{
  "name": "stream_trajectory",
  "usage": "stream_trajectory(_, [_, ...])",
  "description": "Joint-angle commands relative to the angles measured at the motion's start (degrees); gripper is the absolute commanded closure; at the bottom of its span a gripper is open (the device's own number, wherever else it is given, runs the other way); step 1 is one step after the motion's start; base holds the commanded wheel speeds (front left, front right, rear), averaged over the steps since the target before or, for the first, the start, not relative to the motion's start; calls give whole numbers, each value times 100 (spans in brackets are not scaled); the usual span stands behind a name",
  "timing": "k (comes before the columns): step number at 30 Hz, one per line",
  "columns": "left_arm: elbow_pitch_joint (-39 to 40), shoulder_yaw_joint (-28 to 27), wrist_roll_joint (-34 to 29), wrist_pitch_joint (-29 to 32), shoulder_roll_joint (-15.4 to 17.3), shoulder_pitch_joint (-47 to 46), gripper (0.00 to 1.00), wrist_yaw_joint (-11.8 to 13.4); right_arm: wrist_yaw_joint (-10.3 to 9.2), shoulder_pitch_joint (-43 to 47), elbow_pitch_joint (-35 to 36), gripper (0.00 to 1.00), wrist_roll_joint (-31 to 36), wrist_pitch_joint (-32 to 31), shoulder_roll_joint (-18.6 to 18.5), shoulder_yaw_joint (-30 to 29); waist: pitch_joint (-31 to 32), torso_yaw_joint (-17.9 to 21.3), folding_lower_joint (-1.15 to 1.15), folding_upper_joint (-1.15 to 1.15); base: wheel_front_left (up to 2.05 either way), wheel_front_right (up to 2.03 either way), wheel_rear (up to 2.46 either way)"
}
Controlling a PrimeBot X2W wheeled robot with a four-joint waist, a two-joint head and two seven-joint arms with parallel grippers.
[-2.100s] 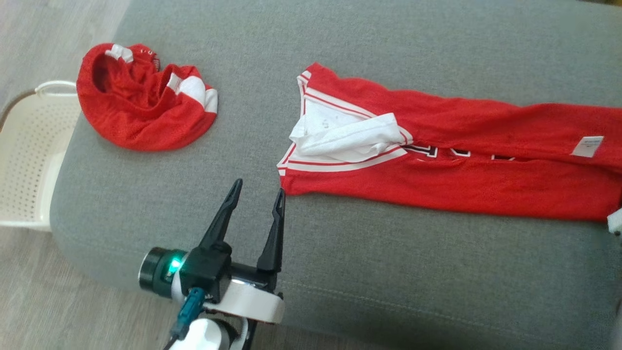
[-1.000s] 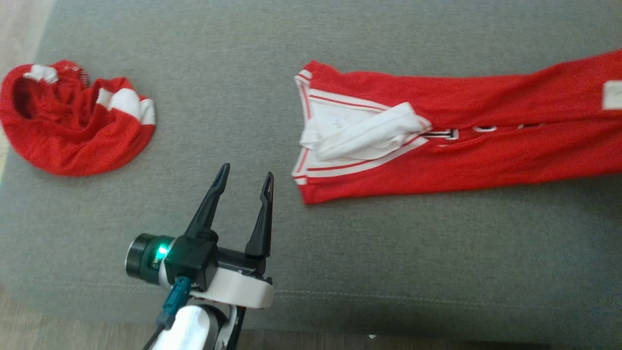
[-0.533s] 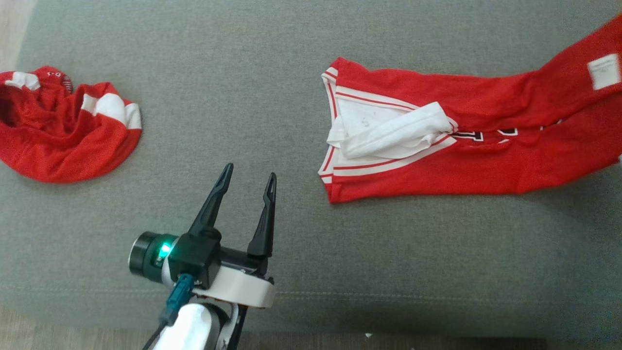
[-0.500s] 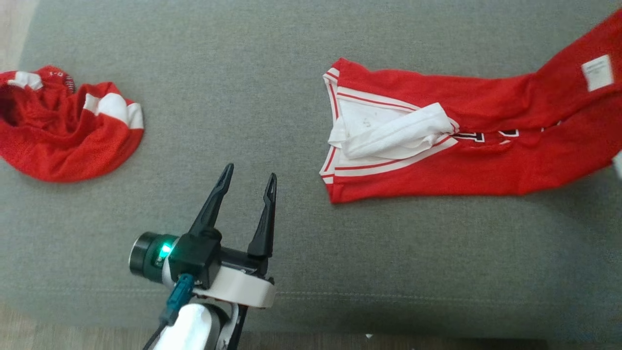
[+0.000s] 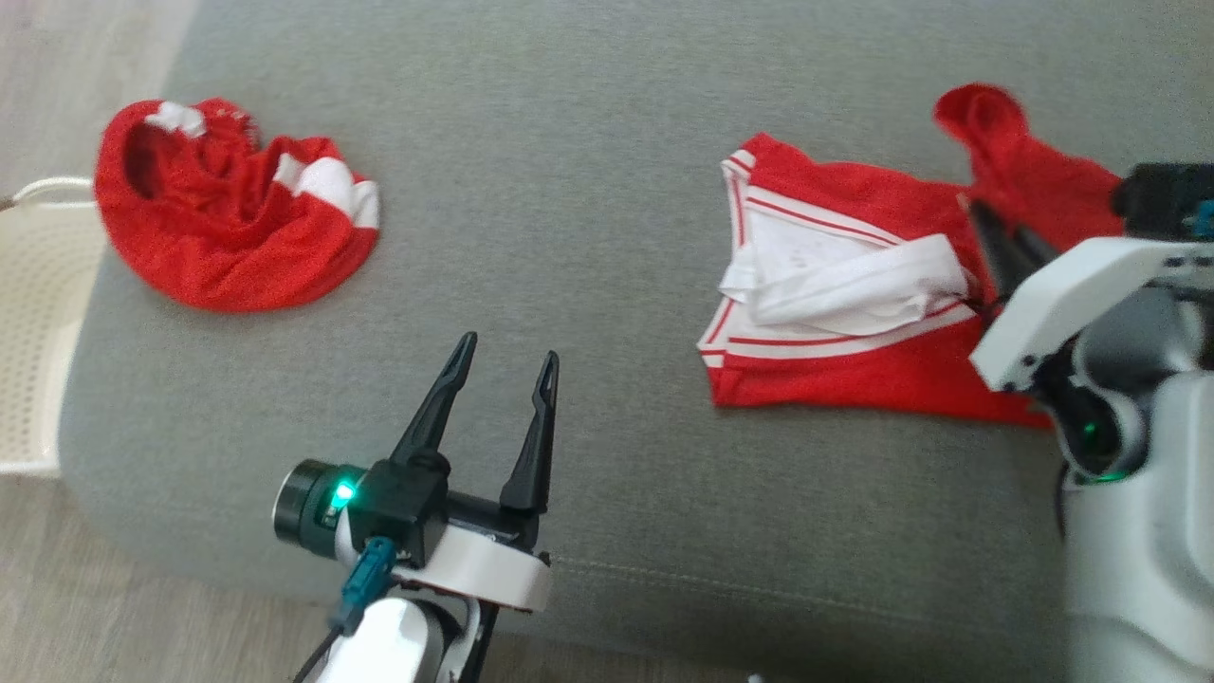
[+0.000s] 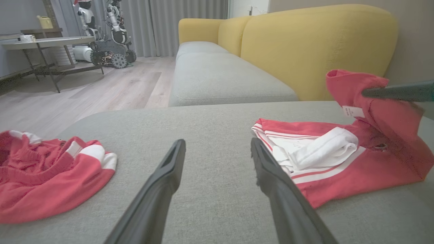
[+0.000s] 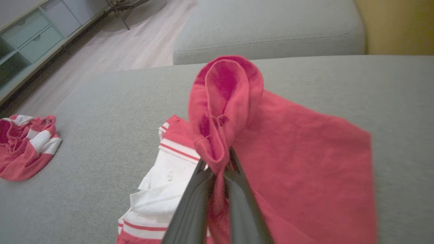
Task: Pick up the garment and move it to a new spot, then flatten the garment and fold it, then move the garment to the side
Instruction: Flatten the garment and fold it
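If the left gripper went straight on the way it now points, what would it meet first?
The way looks free: the left gripper aims over bare grey cushion, between the crumpled red garment and the jersey. Its height above the cushion is unclear.

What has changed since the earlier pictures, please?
The right gripper, shut on the far end of the jersey, has lifted that end and carried it leftward over the white-trimmed end, so the jersey no longer lies stretched out. The open left gripper and the red heap stayed put.
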State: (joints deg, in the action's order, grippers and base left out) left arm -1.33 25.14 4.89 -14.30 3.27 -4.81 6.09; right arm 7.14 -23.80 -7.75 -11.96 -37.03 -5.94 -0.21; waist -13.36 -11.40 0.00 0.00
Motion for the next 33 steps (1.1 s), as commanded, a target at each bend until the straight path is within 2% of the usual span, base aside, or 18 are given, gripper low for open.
stream_trajectory(1, [162,-153,48,-70,-35,-177,0,38,35,-253,130,100,-82,76,78,170,31,-153,0,0,0,0,0])
stream_trajectory(5, [154,-72,110,-70,-37,-177,0,69,35,-401,-433,100,-109,341,242,348,36,-417,0,0,0,0,0])
stream_trajectory(14, [111,53,227,-70,-38,-180,0,142,35,-601,-1162,100,-433,658,303,793,39,-641,0,0,0,0,0])
stream_trajectory(17, [98,74,261,-70,-38,-180,0,162,35,-569,-1302,0,-627,784,304,938,47,-665,0,0,0,0,0])
stream_trajectory(21, [72,63,278,-70,-38,-166,0,187,35,-551,-1162,0,-1023,1162,305,1005,71,-633,0,0,0,0,0])
stream_trajectory(25, [82,9,254,-70,-39,-140,0,208,35,-469,-757,0,-838,1430,294,765,132,-515,0,0,0,0,0])
stream_trajectory(29, [139,-93,281,-70,-39,-99,0,224,35,-195,-215,0,-630,1731,-56,580,205,-349,0,0,0,0,0])
stream_trajectory(33, [189,-226,357,-70,-39,-42,0,221,35,246,32,0,-631,2390,-413,468,318,-177,0,0,0,0,0])
